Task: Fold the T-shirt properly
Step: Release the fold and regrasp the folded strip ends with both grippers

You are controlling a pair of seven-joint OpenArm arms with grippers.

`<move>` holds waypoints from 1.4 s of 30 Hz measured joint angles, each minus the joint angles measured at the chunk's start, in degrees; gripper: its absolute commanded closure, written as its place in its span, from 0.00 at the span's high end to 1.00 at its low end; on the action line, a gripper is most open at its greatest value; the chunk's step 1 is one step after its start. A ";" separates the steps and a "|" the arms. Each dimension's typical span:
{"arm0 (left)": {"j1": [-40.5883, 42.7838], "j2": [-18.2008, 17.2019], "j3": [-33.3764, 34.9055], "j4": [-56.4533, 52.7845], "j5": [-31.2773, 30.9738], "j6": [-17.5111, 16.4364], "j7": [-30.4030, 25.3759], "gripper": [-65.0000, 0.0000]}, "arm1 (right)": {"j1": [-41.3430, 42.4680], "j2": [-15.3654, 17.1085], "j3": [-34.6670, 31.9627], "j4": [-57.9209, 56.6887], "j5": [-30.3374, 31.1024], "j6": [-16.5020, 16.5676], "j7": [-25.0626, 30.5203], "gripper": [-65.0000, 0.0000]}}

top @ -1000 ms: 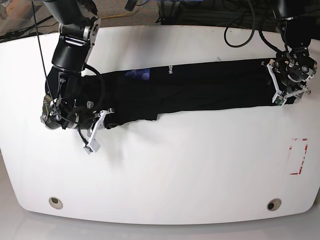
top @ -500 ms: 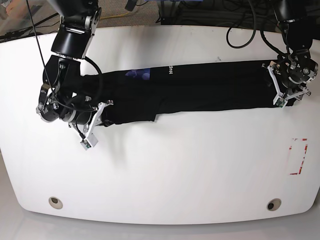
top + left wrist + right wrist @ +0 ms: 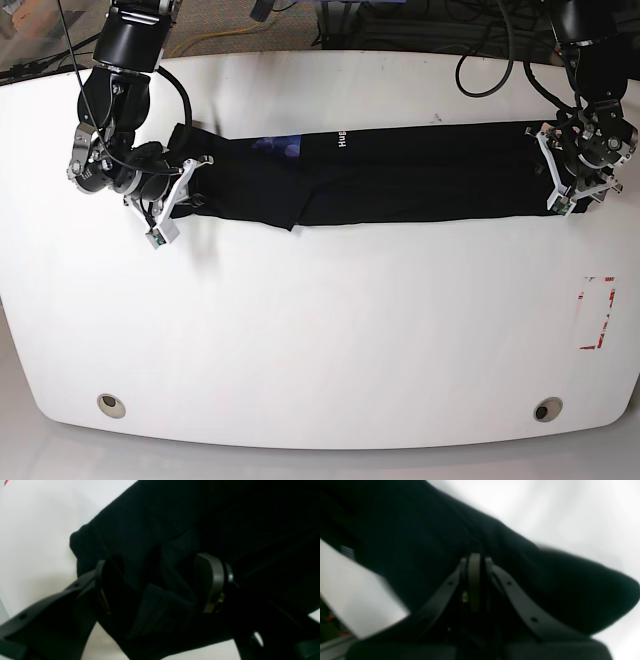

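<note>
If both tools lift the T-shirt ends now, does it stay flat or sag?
Likely sags: the T-shirt is soft cloth, bunching in folds between the left tool's fingers. It is probably light, lying thin on the table. The right tool, shut on cloth, may drag layers unevenly.

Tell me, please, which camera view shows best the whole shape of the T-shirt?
The base view: it shows the T-shirt as one long black band across the table. The left wrist view shows only bunched black cloth between pincer fingers; the right wrist view is blurred, showing a dark fold.
</note>
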 measured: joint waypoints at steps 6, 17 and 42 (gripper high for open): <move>-0.04 -0.15 -0.02 -0.70 -0.46 0.02 -0.24 0.63 | 0.48 2.16 0.33 -5.09 -1.68 0.13 4.70 0.30; -2.71 -0.39 -0.13 -1.60 -1.16 -0.04 1.57 0.63 | -1.09 2.01 4.63 13.81 -2.99 -0.24 -2.93 0.71; -4.44 -0.63 -19.06 -0.77 -36.35 -0.04 11.04 0.75 | -5.81 -0.28 -6.23 2.51 -1.66 0.17 6.29 0.69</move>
